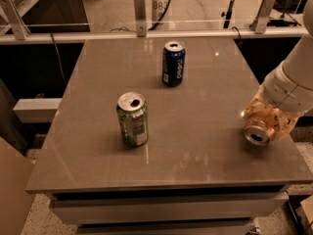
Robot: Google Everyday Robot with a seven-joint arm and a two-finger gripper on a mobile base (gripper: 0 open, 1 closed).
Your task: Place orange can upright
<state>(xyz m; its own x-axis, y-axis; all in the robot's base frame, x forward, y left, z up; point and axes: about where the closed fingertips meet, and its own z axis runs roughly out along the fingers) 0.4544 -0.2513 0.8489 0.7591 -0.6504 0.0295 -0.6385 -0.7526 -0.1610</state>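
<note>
Near the right edge of the table (195,151), the gripper (268,117) is closed around the orange can (258,132), which is tilted with its silver top toward the camera. A green can (132,120) and a dark blue can (173,63) stand upright, well apart from it.

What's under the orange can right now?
The tool grips the orange can near the right edge of the table, tilted, silver top toward the camera. Bare tabletop lies below it. Whether the can touches the surface is hidden by the can and tool.
</note>
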